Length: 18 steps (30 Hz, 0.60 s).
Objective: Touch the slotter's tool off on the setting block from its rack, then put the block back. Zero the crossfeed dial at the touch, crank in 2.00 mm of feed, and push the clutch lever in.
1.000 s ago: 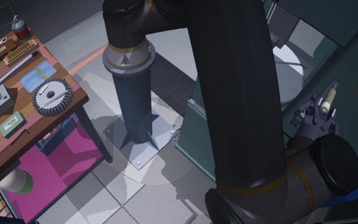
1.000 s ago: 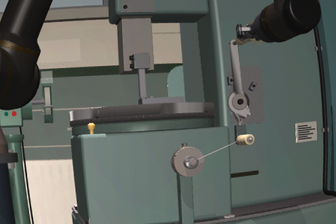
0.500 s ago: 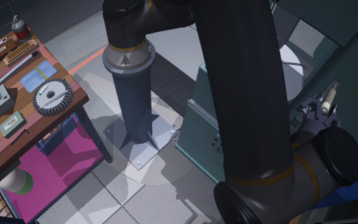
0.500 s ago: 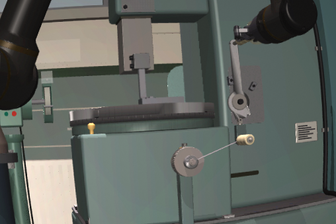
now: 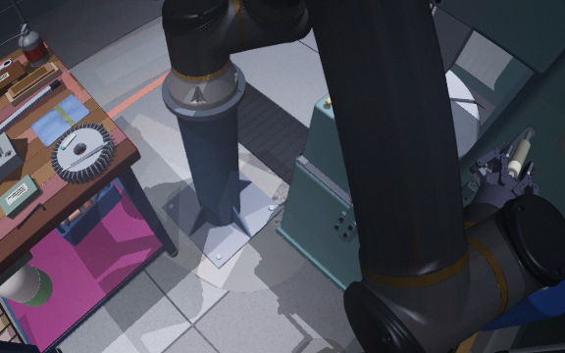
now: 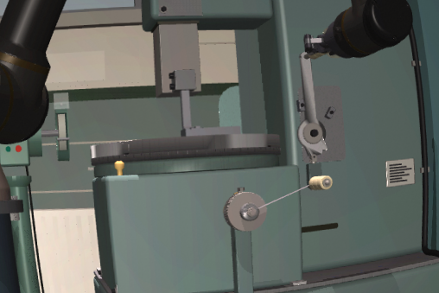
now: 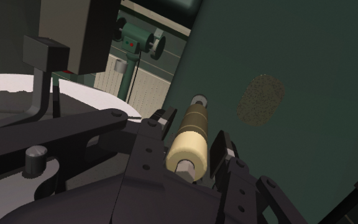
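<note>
The clutch lever's cream handle [image 7: 189,141] is mostly hidden behind my wrist in the second side camera; only the grey lever arm [image 6: 308,91] shows, rising from its pivot [image 6: 312,134] on the slotter's column. The handle [image 5: 519,157] stands between my fingers. The slotter's tool [image 6: 186,108] hangs over the round table [image 6: 186,145]. Lower down, the crossfeed dial [image 6: 244,211] sits on the saddle front, its crank handle [image 6: 320,182] pointing up to the right. My gripper [image 7: 193,137] is open around the lever handle and holds nothing.
The slotter's green column wall [image 7: 291,93] stands right beside my fingers. My own arm [image 5: 390,147] crosses the middle of the side camera's view. A workbench [image 5: 27,147] with a toothed cutter [image 5: 82,153] and tools stands to the left of the arm's pedestal [image 5: 214,171].
</note>
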### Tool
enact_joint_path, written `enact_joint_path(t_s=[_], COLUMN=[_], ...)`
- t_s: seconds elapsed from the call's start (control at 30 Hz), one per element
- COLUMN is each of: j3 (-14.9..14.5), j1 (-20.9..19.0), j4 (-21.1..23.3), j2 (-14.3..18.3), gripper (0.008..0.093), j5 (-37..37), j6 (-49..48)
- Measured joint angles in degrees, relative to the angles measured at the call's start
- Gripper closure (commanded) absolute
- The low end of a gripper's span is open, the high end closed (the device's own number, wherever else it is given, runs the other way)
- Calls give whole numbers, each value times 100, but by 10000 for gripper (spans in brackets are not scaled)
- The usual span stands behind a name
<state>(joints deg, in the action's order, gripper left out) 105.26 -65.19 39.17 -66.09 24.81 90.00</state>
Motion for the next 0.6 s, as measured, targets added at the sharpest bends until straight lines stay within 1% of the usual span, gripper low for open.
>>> enact_joint_path(t_s=[0.13, 0.17, 0.6], j3=[0, 0, 3], j1=[0, 0, 2], j4=[0, 0, -3], j2=[0, 0, -1], gripper=[534, 549, 809], j5=[0, 0, 9], j6=[0, 0, 0])
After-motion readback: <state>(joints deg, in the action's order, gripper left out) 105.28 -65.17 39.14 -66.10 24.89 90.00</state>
